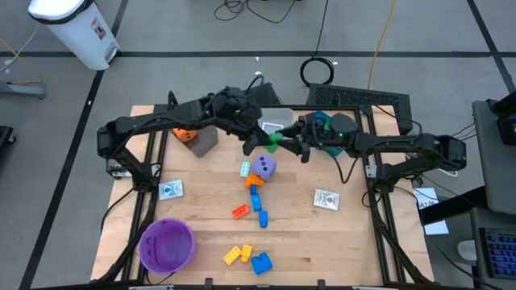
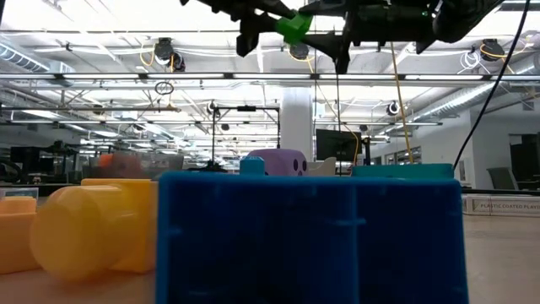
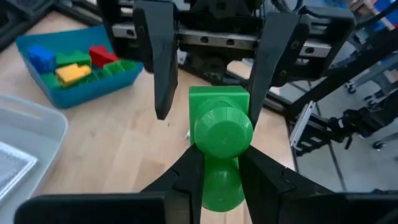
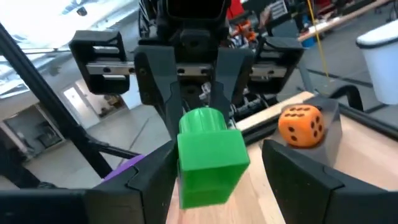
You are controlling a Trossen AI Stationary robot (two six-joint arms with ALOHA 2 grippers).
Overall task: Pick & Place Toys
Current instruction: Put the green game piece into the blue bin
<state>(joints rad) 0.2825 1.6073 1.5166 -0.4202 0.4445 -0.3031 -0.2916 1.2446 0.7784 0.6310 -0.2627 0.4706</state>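
Above the surface's (image 1: 339, 242) far middle, a green brick (image 1: 274, 142) hangs mid-handover: the left tool (image 3: 219, 167) is clenched on it, while the right tool (image 4: 214, 171) brackets it, fingers spread. Next, I judge, the right must close before the left lets go. Below lie a purple die (image 1: 263, 167) and loose bricks (image 1: 256, 199); nothing blocks.
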